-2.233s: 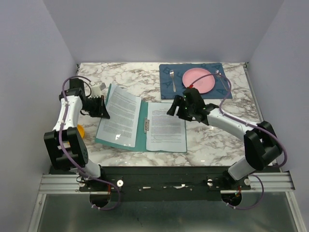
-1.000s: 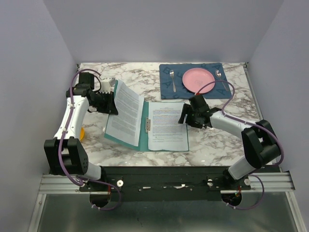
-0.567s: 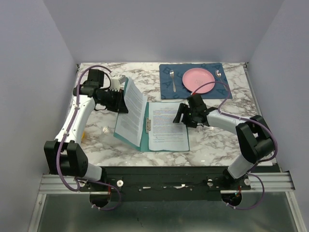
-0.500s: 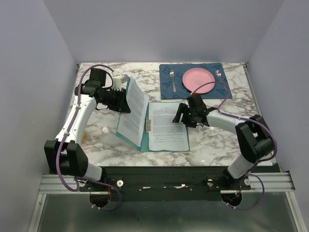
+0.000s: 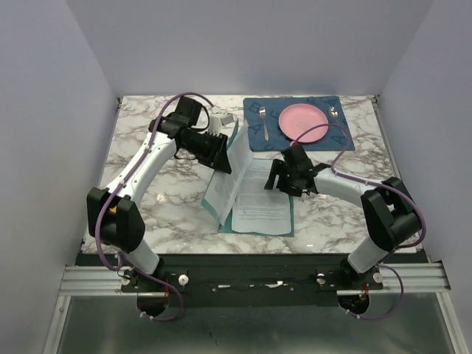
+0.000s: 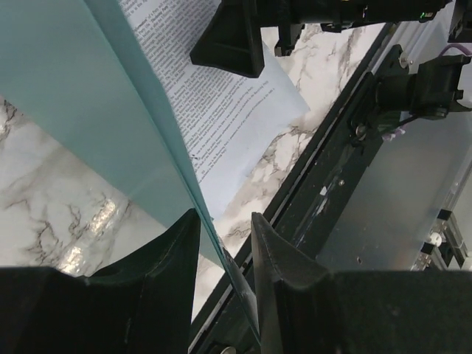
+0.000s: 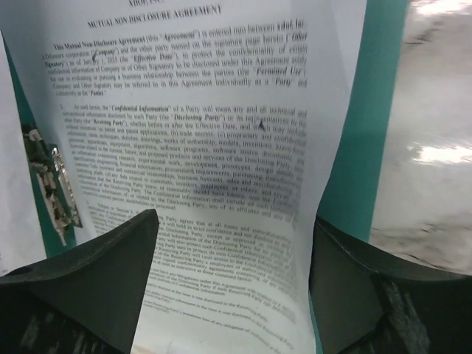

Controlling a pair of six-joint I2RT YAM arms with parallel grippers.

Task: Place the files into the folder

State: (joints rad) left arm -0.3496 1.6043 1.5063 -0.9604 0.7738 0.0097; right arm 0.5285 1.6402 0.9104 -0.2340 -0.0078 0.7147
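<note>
When viewed from above, found the folder [image 5: 216,193] near the middle of the marble table [image 5: 162,199], long axis running near to far. Noted the right half flat on the tabletop and the left cover raised steeply on edge along the spine. Found the files [image 5: 262,203] lying on the flat half, long axis matching the folder's, heading at the far end, a teal margin showing along the right edge. Counted one sheet plainly on top; cannot tell how many beneath. Noted further printed paper against the inner face of the raised cover.

Recorded the folder as thin, smooth, teal-green and rectangular. Recorded the files as white, densely printed in black, bowed slightly upward in the right wrist view. Counted one metal clip [image 7: 55,181] at the spine.

Found the left gripper [image 5: 219,156] around the middle of the raised cover's free edge, jaws somewhat parted, the thin cover edge running through the gap; could not confirm a pinch. Found the right gripper [image 5: 274,179] low over the far part of the top sheet, jaws spread wide, gripping nothing.

Noted at far right one dark blue placemat [image 5: 254,144], carrying one round pink plate [image 5: 299,116], one fork [image 5: 263,122] to its left and one spoon [image 5: 333,112] to its right.
</note>
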